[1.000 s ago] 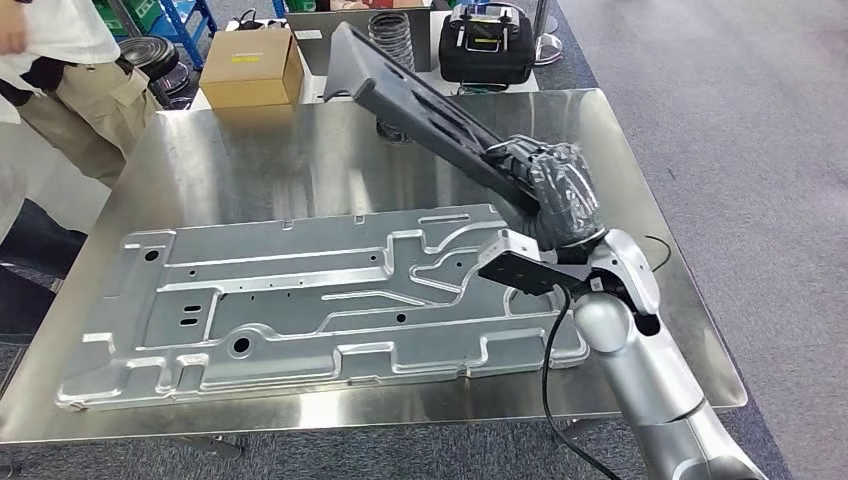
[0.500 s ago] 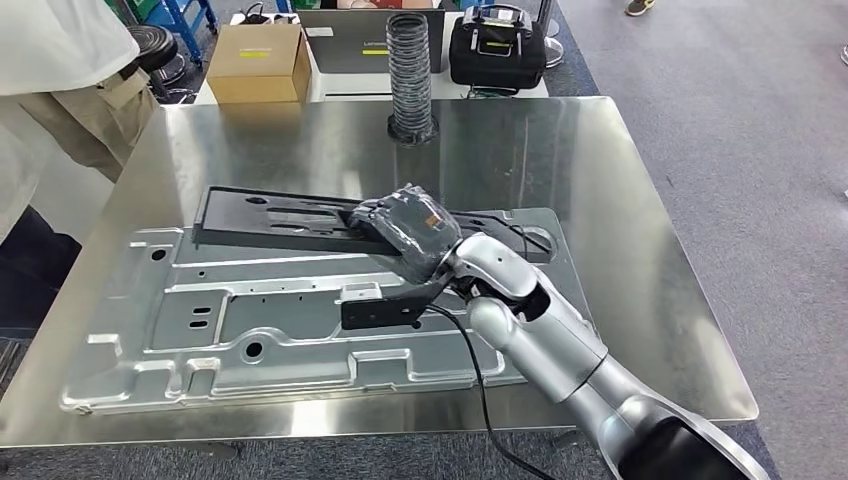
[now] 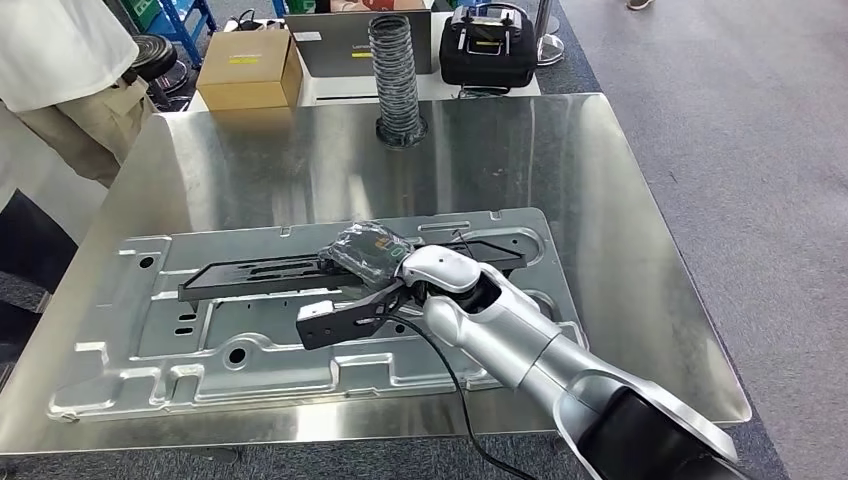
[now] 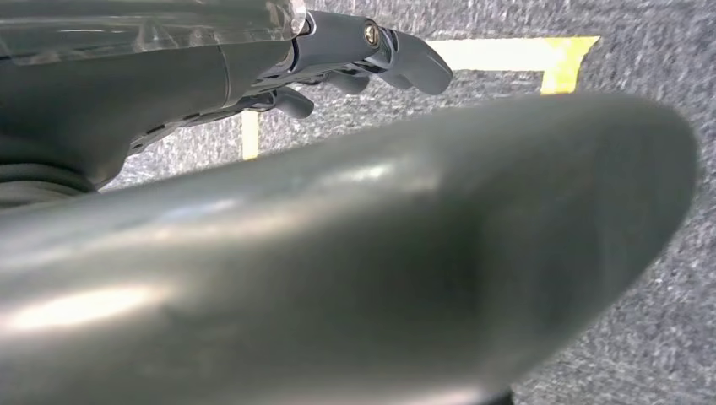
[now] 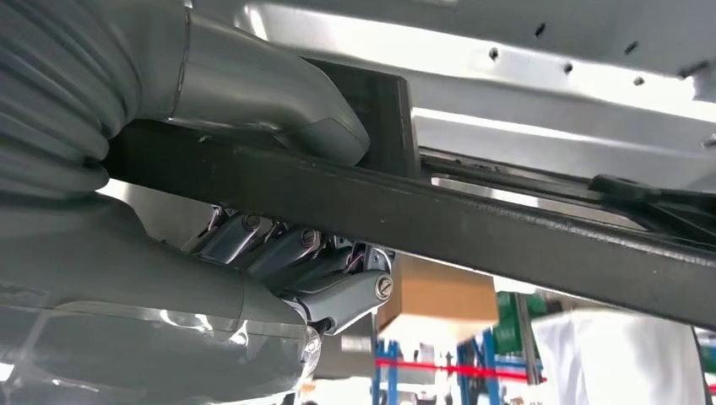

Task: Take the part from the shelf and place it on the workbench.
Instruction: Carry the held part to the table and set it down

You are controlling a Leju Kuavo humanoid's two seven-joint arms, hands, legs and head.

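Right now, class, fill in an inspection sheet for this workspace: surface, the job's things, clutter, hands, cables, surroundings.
Surface: steel workbench, shiny, carrying a large stamped metal panel.
Job's things: long black part lying across the stamped panel, in the right hand's grip.
Clutter: ribbed black hose standing at the bench's far edge.
Hands: right hand grips the black part, thumb on one side and fingers on the other in the right wrist view; left hand holds nothing, over grey carpet.
Cables: black cable running along the right arm.
Surroundings: cardboard box, black case, a person beside the bench, grey carpet.
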